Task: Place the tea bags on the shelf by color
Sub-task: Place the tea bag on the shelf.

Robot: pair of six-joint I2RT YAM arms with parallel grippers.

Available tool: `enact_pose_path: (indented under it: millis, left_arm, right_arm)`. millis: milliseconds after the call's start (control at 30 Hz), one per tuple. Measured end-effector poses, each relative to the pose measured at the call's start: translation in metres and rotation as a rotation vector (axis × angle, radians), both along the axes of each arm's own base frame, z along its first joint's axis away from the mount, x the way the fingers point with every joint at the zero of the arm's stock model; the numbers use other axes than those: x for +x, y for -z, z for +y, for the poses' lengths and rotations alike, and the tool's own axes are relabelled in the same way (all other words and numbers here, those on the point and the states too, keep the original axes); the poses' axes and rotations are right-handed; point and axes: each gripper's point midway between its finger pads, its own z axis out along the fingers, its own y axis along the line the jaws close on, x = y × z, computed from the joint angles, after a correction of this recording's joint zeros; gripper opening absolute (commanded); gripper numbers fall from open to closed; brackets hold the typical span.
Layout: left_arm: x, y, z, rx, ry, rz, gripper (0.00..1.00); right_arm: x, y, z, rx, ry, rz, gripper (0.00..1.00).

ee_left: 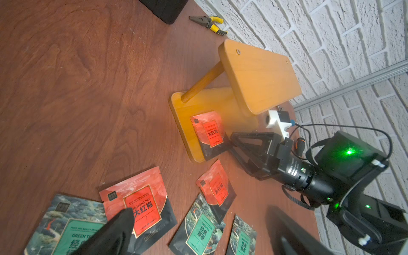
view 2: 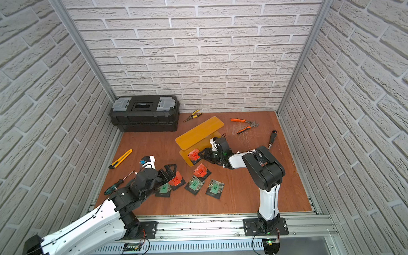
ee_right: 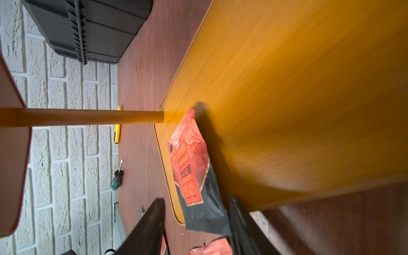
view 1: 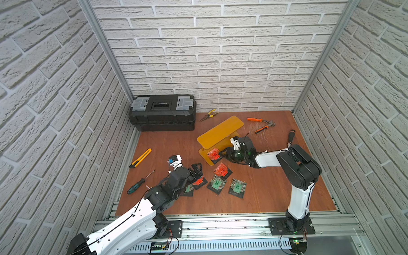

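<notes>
The brown counter (view 1: 270,188) fills the lower middle of both top views, with a black toolbox (view 1: 163,115) at its upper left corner. The amber shelf (view 1: 219,131) stands just above centre, its two plates running diagonally toward the upper right.

The right arm (view 1: 293,167) reaches in from the right to the lower plate. Its jaws stand about half open on either side of the black end of an orange-red tea bag (ee_right: 189,167), with a gap showing, so they grip nothing. That bag (view 1: 213,155) lies flat on the lower plate. Its long axis runs straight away from the jaws, and its near end hangs over the plate's edge.

The left arm (view 1: 131,219) comes up from the lower left. Its jaws are spread as wide as they go and empty, hovering over a second orange-red bag (ee_left: 141,205) that overlaps a green bag (ee_left: 66,229).

A third orange-red bag (view 1: 222,170) lies on the counter just below the right jaws in the frame, nearer to that arm than to the left one. Two more green bags (view 1: 216,184) (view 1: 237,187) sit further down.

I judge one bag placed and five left. The right jaws need to back straight out along the bag's length so as not to drag it off the plate.
</notes>
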Motion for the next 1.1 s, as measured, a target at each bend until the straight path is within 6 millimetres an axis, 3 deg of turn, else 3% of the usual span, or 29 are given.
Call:
enact_pose_path:
  millis: [167,367,1100]
  left_arm:
    - [0.0,0.0,0.0,0.0,0.0,0.0,0.98]
    - [-0.001,0.004,0.001,0.006,0.0,0.006,0.99]
    - [-0.004,-0.005,0.006,-0.019,-0.006,-0.019,0.99]
  right_arm:
    - [-0.001,0.0,-0.003,-0.022,0.003,0.0,0.51]
    - [-0.002,0.0,-0.004,-0.03,-0.002,-0.003,0.41]
    - [0.002,-0.009,0.012,0.007,-0.008,-0.02,0.42]
